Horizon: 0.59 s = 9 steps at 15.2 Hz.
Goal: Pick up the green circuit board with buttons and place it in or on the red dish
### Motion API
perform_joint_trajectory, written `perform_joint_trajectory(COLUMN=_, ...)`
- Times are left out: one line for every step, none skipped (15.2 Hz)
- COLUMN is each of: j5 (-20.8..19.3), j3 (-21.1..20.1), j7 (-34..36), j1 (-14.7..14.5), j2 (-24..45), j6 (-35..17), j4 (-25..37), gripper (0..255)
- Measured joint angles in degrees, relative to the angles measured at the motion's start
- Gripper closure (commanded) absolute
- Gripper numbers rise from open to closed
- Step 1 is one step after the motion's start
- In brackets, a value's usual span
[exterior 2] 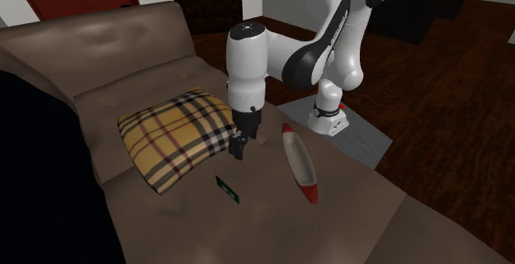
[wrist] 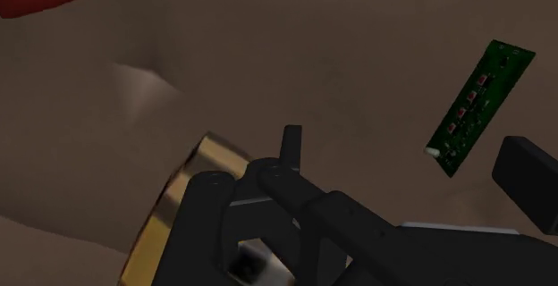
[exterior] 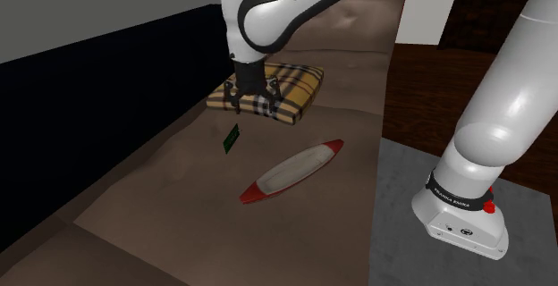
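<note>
A white Franka arm (exterior: 255, 21) reaches from its mottled grey stand (exterior: 402, 195) over a brown sofa (exterior: 179, 204) whose soft, creased seat looks like leather. Its all-black two-finger gripper (exterior: 253, 101) hangs low over the seat beside the edge of a plump yellow-and-tan plaid pillow (exterior: 300, 83). The fingers point down and stand well apart, with nothing between them.

The narrow green circuit board (wrist: 478, 105) is a thin flat strip with a row of small reddish buttons along its length. It lies on the seat cushion near the gripper but clear of it, between the pillow and the long, boat-shaped red dish (exterior: 291, 171). The dish is shallow and slender, glossy red at its pointed ends and rim and pale grey inside. It rests on the same cushion near the board without touching it, on the side nearer the stand.

In the wrist view the board lies on the dull brown cushion beyond one blunt black finger (wrist: 528, 181). The plaid pillow shows behind the hand's dark, jointed linkage. Dark wooden floor (exterior 2: 446, 139) spreads beyond the sofa, and a black area (exterior 2: 33, 205) borders the sofa at the second exterior view's lower left.
</note>
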<state>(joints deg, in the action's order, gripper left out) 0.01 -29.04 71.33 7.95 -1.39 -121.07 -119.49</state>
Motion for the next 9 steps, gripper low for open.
perform_joint_trajectory(j5=-1.2, j3=-0.3, j7=2.8, j1=-0.2, j2=2.6, j6=-0.1, j4=1.9, gripper=0)
perform_joint_trajectory(j5=-2.6, j3=-0.4, j7=5.5, j1=-0.4, j2=5.4, j6=-0.8, j4=3.5, gripper=0)
perform_joint_trajectory(j5=-3.7, j3=-0.5, j7=8.3, j1=-0.8, j2=7.8, j6=-1.1, j4=5.0, gripper=0)
perform_joint_trajectory(j5=-4.8, j3=-0.3, j7=10.8, j1=-1.3, j2=10.3, j6=-1.0, j4=7.1, gripper=0)
perform_joint_trajectory(j5=-5.9, j3=-0.1, j7=13.1, j1=-1.8, j2=12.8, j6=-0.9, j4=9.2, gripper=0)
perform_joint_trajectory(j5=-6.9, j3=0.3, j7=15.5, j1=-2.5, j2=15.3, j6=-1.2, j4=11.0, gripper=0)
perform_joint_trajectory(j5=-8.1, j3=0.9, j7=17.8, j1=-3.2, j2=18.4, j6=-1.3, j4=13.6, gripper=0)
perform_joint_trajectory(j5=-8.7, j3=1.3, j7=19.9, j1=-4.0, j2=20.4, j6=-1.1, j4=15.4, gripper=0)
perform_joint_trajectory(j5=-9.3, j3=1.7, j7=21.3, j1=-4.5, j2=22.0, j6=-1.6, j4=16.4, gripper=0)
